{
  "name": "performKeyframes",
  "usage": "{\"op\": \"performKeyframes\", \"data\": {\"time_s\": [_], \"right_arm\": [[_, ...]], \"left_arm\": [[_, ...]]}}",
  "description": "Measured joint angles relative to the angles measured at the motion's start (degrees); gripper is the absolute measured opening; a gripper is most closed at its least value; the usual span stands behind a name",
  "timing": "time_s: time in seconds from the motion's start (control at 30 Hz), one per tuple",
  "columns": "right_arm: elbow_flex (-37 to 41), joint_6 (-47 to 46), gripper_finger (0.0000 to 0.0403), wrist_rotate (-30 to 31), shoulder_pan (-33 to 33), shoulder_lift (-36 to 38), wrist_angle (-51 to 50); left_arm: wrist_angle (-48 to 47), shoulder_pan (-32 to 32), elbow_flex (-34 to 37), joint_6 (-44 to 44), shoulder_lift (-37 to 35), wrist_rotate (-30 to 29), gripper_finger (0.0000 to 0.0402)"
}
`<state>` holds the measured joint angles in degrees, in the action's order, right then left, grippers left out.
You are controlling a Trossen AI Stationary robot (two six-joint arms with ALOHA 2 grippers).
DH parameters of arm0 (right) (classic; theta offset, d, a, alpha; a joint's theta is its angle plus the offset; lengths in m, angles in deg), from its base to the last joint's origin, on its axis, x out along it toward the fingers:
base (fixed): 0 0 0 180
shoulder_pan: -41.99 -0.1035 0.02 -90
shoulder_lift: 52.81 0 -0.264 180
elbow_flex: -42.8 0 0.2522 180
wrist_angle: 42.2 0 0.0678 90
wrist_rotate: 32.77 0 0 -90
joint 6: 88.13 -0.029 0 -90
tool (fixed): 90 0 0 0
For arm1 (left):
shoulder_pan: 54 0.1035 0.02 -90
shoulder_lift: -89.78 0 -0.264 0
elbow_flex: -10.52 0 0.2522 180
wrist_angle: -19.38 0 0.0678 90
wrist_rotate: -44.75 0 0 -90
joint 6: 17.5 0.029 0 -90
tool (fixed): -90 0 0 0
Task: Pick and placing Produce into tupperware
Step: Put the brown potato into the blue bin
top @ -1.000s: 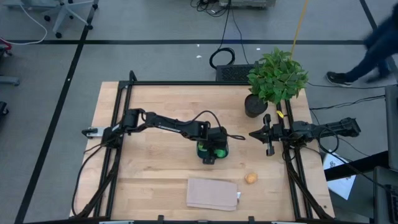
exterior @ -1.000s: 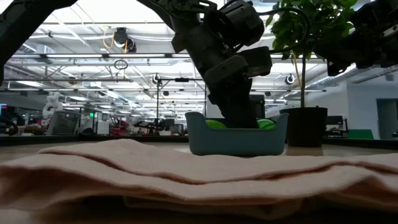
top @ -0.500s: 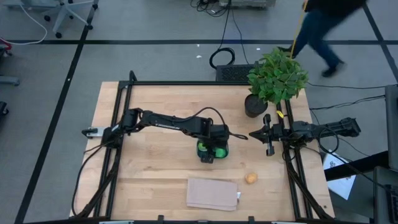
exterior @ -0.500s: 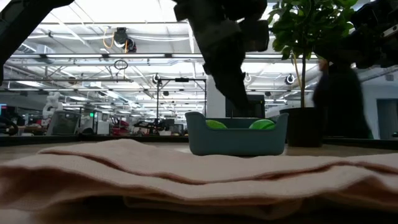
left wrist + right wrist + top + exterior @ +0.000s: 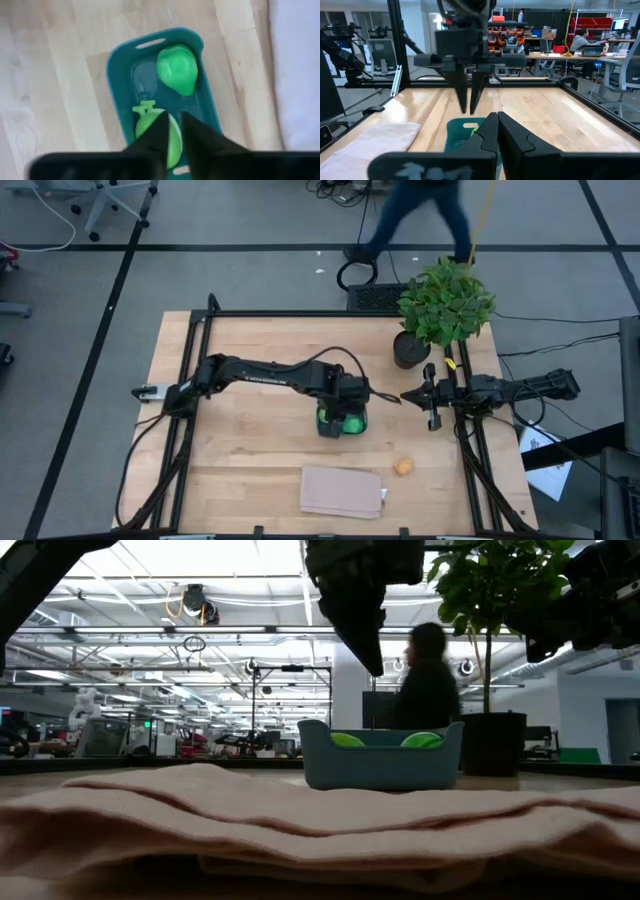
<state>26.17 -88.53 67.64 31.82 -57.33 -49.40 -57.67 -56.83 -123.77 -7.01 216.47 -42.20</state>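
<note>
Two green fruits [image 5: 176,67] already in tub [image 5: 341,420] at table centre; left gripper [image 5: 345,394] above tub, jaws nearly closed, holding nothing, likely clearing after drop. Orange fruit [image 5: 403,467] on table, right of cloth [image 5: 343,491], not yet collected. Right gripper [image 5: 416,395] parked at right edge, clenched, empty.

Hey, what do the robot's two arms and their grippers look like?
Both arms are dark, slender and jointed, with black cables looping alongside. The left gripper and right gripper each end in two tapering black fingers. No markings are legible.
</note>
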Motion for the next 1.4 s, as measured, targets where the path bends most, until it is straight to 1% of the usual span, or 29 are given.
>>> {"op": "performKeyframes", "data": {"time_s": [0.07, 0.1, 0.17, 0.27, 0.33, 0.4, 0.5, 0.6, 0.7, 0.9, 1.0, 1.1, 1.17, 1.3, 1.4], "right_arm": [[0.0, 0.0, 0.0, 0.0, 0.0, 0.0, 0.0], [0.0, 0.0, 0.0, 0.0, 0.0, 0.0, 0.0], [0.0, 0.0, 0.0, 0.0, 0.0, 0.0, 0.0], [0.0, 0.0, 0.0, 0.0, 0.0, 0.0, 0.0], [0.0, 0.0, 0.0, 0.0, 0.0, 0.0, 0.0], [0.0, 0.0, 0.0, 0.0, 0.0, 0.0, 0.0], [0.0, 0.0, 0.0, 0.0, 0.0, 0.0, 0.0], [0.0, 0.0, 0.0, 0.0, 0.0, 0.0, -0.3], [0.0, 0.0, 0.0, 0.0, 0.0, 0.0, -0.7], [0.0, 0.0, 0.0, 0.0, 0.0, 0.0, -0.9], [0.0, 0.0, 0.0, 0.0, 0.0, 0.0, -0.9], [0.0, -0.1, 0.0, 0.0, 0.0, -0.1, -1.1], [0.0, -0.2, 0.0, 0.0, 0.0, -0.2, -1.3], [0.0, -0.3, 0.0, 0.0, 0.0, -0.5, -1.2], [0.0, -0.2, 0.0, 0.0, 0.0, -0.7, -1.0]], "left_arm": [[-1.9, 1.0, -1.0, -0.6, 0.0, 2.7, 0.0014], [-2.9, 1.6, -1.3, -0.6, 0.0, 4.4, 0.0008], [-4.3, 2.7, -1.6, -0.5, 0.0, 7.1, 0.0013], [-4.2, 3.8, -1.7, -0.5, 0.0, 7.3, 0.0029], [-4.1, 4.2, -1.8, -0.4, -0.1, 5.0, 0.0035], [-3.8, 4.3, -1.8, -0.2, -0.5, 1.5, 0.0035], [-2.4, 4.2, -1.8, 2.1, -2.7, -1.4, 0.0022], [-0.7, 4.0, -1.8, 3.7, -6.0, -1.9, 0.0005], [1.6, 3.6, -1.8, 4.0, -9.9, -2.0, 0.0006], [2.7, 2.3, -1.7, 4.2, -17.6, -6.9, 0.0003], [2.7, 1.8, -0.2, 4.4, -21.6, -9.1, 0.0001], [4.8, 1.8, 3.5, 4.4, -26.9, -9.1, 0.0001], [8.2, 1.8, 7.7, 4.2, -31.3, -9.1, 0.0001], [17.4, 2.0, 20.8, 3.4, -41.1, -9.1, 0.0001], [28.0, 2.0, 32.5, 0.9, -49.4, -9.1, 0.0001]]}}
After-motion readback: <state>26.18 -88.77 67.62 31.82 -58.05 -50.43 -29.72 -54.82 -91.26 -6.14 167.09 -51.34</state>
